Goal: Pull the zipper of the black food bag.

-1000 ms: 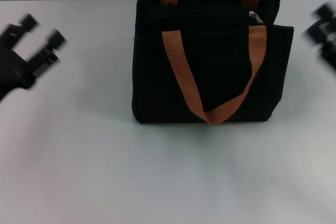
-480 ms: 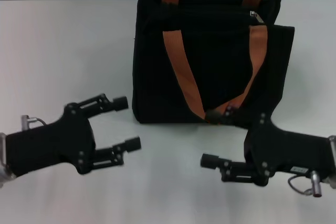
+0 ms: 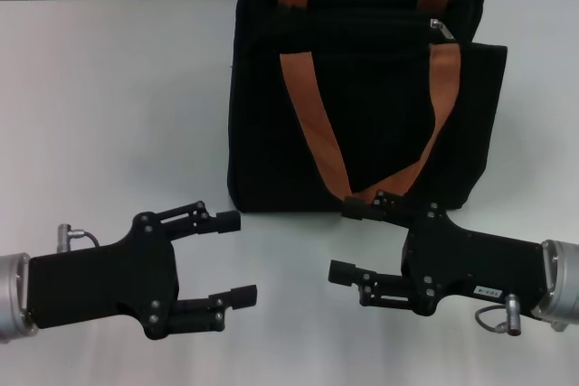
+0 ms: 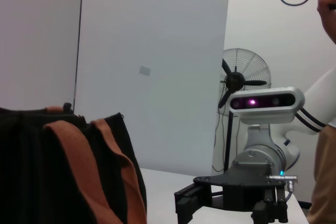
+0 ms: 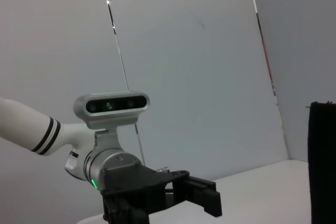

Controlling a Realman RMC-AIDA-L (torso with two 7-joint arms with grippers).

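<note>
Silver zipper [image 3: 441, 29] sits at the bag's [image 3: 362, 106] far right top; right pincer [image 3: 348, 240] is nearer, left pincer [image 3: 231, 258] farther, both spread apart.

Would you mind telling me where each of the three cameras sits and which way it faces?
Head view: on the robot's head, looking down at the black food bag, its zipper, the open left gripper and open right gripper on the table.
Left wrist view: on the left arm, facing across to the right gripper, beside the bag.
Right wrist view: on the right arm, facing across to the left gripper.
Shared: all three show the bag.
</note>
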